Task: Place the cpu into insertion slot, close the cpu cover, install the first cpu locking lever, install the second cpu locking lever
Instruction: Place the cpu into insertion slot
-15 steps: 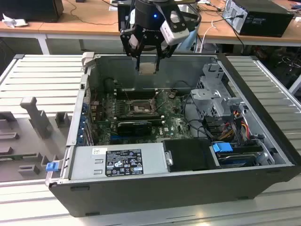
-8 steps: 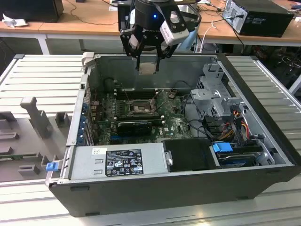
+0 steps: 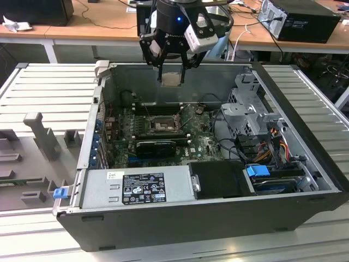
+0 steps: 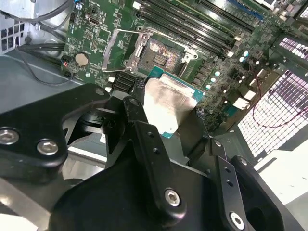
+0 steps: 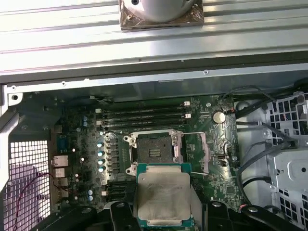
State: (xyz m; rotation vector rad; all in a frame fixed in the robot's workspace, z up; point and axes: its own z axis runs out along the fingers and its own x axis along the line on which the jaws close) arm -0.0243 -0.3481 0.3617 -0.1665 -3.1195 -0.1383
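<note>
A ribbed metal counter [image 3: 49,93] carries an open computer case [image 3: 180,218] lying on its side, with the green board [image 3: 202,144] flat on its floor. The arm hangs inside the far wall of the case, well above the board.

The gripper [image 3: 171,76] is closed on the cpu [image 3: 171,79], one finger on each of two opposite edges. The chip is held flat with its dull metal face up. In both wrist views it sits squarely between the fingers [image 4: 139,103], clear of everything below.

The cpu cover [image 5: 201,154] is swung open and lies off to one side of the socket, so the opening is free. In the second wrist view the cpu cover [image 4: 124,48] shows as a silvery frame just beside the dark square.

The insertion slot [image 3: 162,124] is empty, its contact field bare in the first wrist view [image 5: 154,153]. It lies below the cpu, almost in line with it across the exterior view's left and right. The travel left is therefore mostly downward.

In the first wrist view the edges of the cpu [image 5: 163,197] run parallel to the slot's rim, so I judge little or no twist is needed. Placing the cpu is the step in hand and is not yet done.
</note>
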